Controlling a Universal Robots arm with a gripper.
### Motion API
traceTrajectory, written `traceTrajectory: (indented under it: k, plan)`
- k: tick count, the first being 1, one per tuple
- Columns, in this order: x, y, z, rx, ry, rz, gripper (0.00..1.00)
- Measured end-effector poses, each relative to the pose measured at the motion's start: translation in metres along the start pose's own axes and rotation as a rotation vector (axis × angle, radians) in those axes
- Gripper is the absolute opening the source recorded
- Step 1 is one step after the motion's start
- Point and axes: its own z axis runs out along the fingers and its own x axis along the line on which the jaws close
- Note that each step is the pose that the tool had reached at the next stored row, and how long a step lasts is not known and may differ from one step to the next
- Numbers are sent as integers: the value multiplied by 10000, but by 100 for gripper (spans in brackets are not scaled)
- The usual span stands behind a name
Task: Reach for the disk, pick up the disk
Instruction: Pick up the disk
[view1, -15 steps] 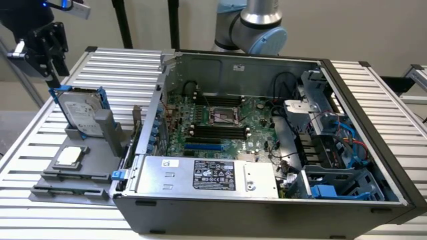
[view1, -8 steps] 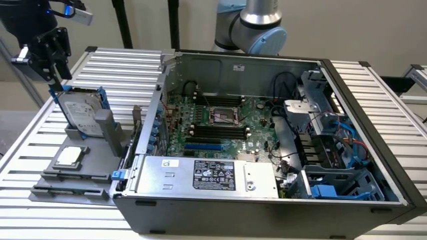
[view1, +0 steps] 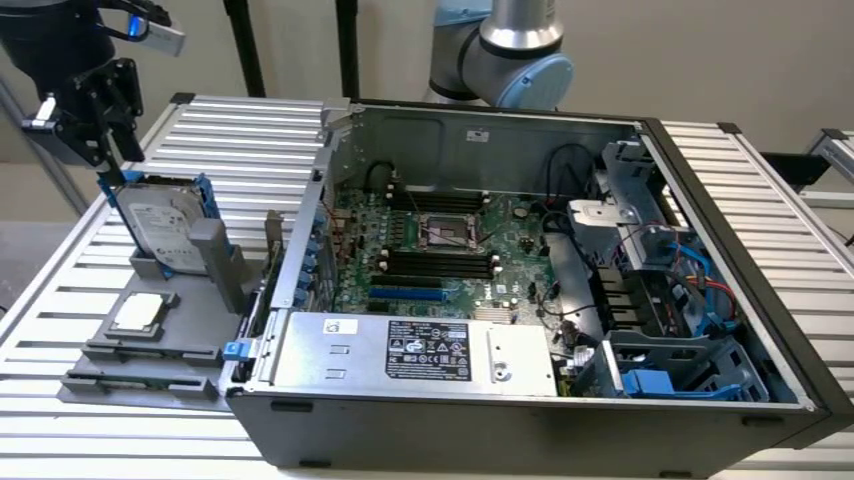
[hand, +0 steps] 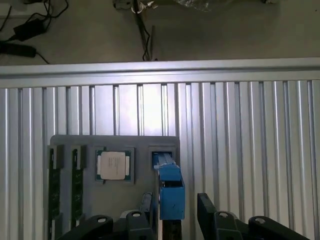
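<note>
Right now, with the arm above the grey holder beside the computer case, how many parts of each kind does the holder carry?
Disk: 1
Square chip: 1
Green memory sticks: 2
Total: 4

Gripper (view1: 107, 160) seen at exterior view's left, lowered to top edge of disk (view1: 167, 225); contact not discernible. Disk stood upright in grey holder (view1: 220, 265), framed by blue bracket. Small square chip (view1: 143, 313) laid flat on grey tray (view1: 100, 385) nearby. Open computer case (view1: 534, 420) set on slatted table (view1: 761, 170), motherboard (view1: 441, 240) exposed.
</note>
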Motion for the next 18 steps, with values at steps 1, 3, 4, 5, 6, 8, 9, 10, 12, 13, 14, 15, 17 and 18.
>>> traceTrajectory:
  k: [1,3,4,5,6,8,9,10,12,13,14,15,17,18]
  plan:
    - [1,1,11,1,-1,18,48]
    - [3,5,33,0,-1,47,48]
    - [6,5,41,0,-1,55,48]
    - [9,5,48,0,-2,59,48]
    - [13,4,56,-1,-1,60,48]
    - [22,3,75,0,-1,63,48]
    - [26,3,86,0,-2,63,48]
    - [30,2,99,0,-2,64,48]
    - [39,1,128,0,-2,64,48]
    - [43,0,144,0,-1,64,48]
    - [47,0,159,0,-1,63,48]
    - [51,-1,173,0,-2,64,48]
    - [55,-1,203,1,-2,64,48]
    - [57,-2,218,1,-2,64,48]
